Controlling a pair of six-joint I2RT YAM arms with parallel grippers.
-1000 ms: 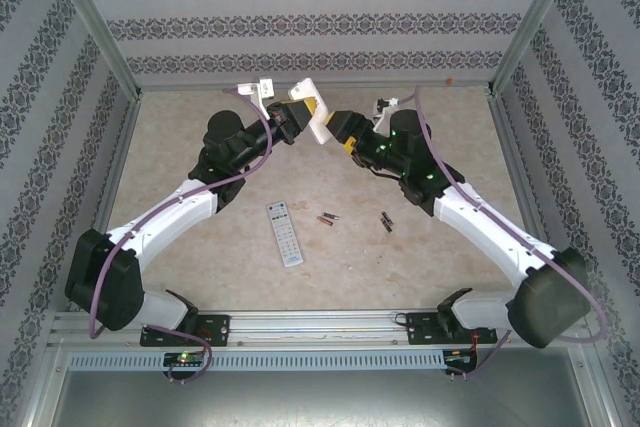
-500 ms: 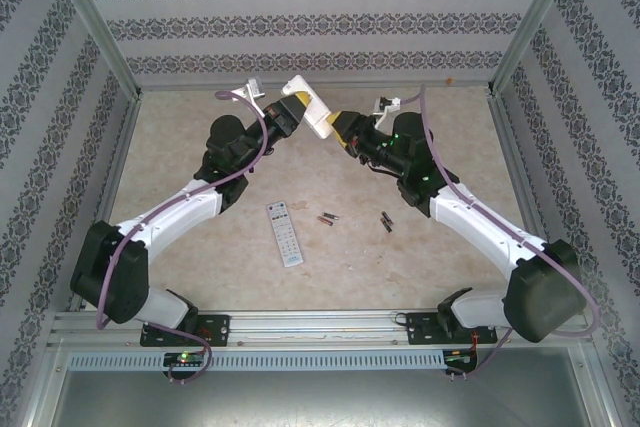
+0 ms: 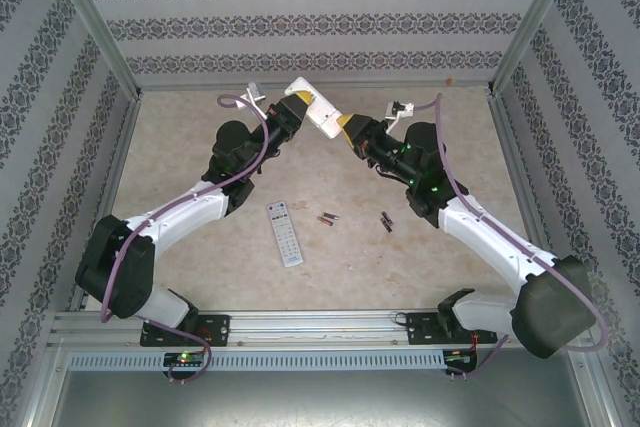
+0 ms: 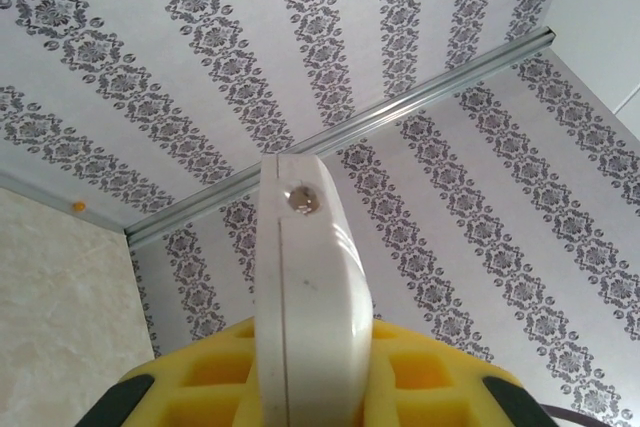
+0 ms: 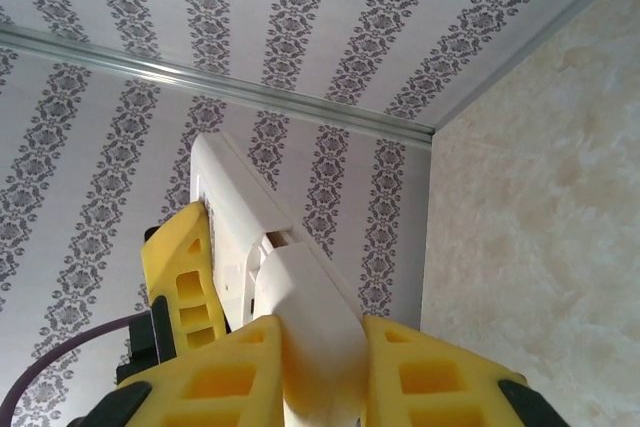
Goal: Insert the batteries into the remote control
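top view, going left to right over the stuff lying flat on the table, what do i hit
white remote → pair of batteries → second pair of batteries

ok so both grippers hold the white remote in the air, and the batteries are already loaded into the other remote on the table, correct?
Not loaded: the top external view shows the batteries loose on the table, right of the other remote. Rest holds: left gripper and right gripper both hold the white remote in the air.
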